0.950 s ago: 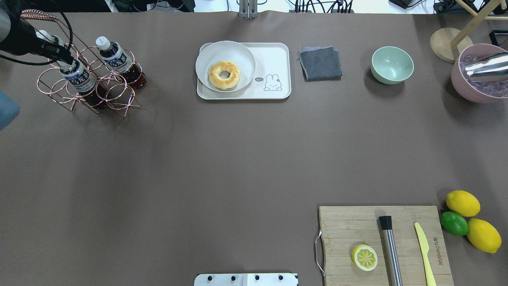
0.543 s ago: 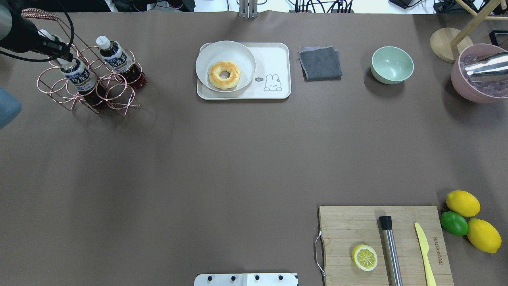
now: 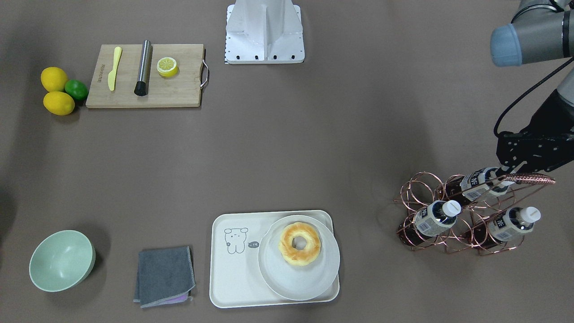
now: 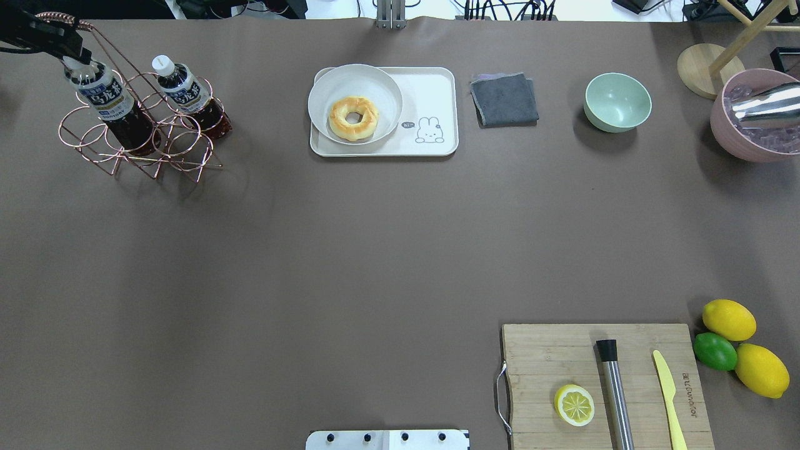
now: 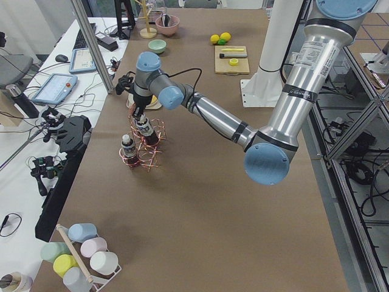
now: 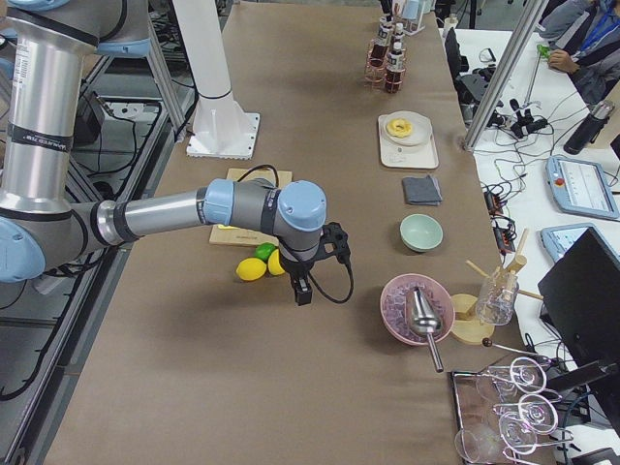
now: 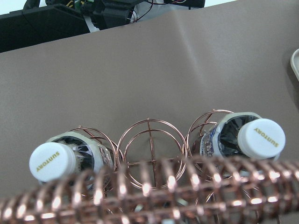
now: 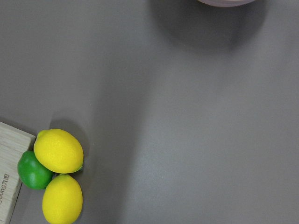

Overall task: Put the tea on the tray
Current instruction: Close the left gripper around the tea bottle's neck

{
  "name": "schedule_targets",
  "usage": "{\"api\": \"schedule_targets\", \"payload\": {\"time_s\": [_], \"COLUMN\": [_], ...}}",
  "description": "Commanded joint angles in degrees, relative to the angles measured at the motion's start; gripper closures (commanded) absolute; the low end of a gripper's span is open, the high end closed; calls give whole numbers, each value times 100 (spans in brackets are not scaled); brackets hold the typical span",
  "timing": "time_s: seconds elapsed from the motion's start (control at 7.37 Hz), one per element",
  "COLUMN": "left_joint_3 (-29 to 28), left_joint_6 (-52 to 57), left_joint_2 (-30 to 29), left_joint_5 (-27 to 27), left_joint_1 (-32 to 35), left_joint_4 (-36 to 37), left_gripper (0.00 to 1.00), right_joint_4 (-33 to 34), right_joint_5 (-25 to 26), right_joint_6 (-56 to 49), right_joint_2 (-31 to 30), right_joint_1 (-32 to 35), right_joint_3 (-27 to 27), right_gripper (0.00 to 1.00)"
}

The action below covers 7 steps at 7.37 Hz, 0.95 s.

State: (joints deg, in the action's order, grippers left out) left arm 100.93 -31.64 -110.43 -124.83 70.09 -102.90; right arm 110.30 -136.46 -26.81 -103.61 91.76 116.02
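My left gripper (image 4: 70,57) is shut on the cap of a tea bottle (image 4: 107,105), dark liquid with a white-and-dark label. The bottle is raised and tilted, its base still inside the copper wire rack (image 4: 181,159). The front-facing view shows the same gripper (image 3: 509,173) and bottle (image 3: 477,185). Two more tea bottles (image 3: 432,217) (image 3: 509,226) rest in the rack. The cream tray (image 4: 437,94) with the cartoon drawing holds a white plate (image 4: 381,84) with a doughnut (image 4: 354,117). My right gripper (image 6: 302,291) hovers beside the lemons; it is open.
A grey cloth (image 4: 505,99), a green bowl (image 4: 617,102) and a pink bowl (image 4: 725,134) with a metal scoop lie right of the tray. A cutting board (image 4: 550,356) with half a lemon, a muddler and a knife sits near right, beside lemons and a lime (image 4: 715,351).
My left gripper has moved up and toward the far left with the tea bottle in it. The bottle has slid partway out of its rack ring. Nothing else moved.
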Motion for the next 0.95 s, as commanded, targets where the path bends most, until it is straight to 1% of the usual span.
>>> {"api": "schedule_targets", "payload": {"time_s": [0.0, 0.27, 0.41, 0.54, 0.68, 0.81], "left_joint_3": [784, 1504, 1778, 1946, 2035, 2062], "left_joint_6": [44, 395, 222, -163, -750, -1260], "left_joint_2": [-101, -93, -154, -233, -347, -548], "left_joint_5": [-51, -51, -16, 2, 124, 604], "left_joint_1": [468, 873, 709, 412, -61, -675], "left_joint_4": [812, 1673, 2112, 2325, 2336, 2362], "left_gripper": [100, 100, 100, 100, 100, 100], "right_joint_4": [0, 0, 0, 0, 0, 0], "right_joint_5": [-56, -257, -258, -267, -328, -398], "right_joint_6": [0, 0, 0, 0, 0, 0], "right_joint_2": [-63, -54, -63, -54, -54, -54], "right_joint_1": [26, 26, 26, 26, 26, 26], "right_joint_3": [-9, -35, -9, -9, 0, 9], "right_gripper": [0, 0, 0, 0, 0, 0]}}
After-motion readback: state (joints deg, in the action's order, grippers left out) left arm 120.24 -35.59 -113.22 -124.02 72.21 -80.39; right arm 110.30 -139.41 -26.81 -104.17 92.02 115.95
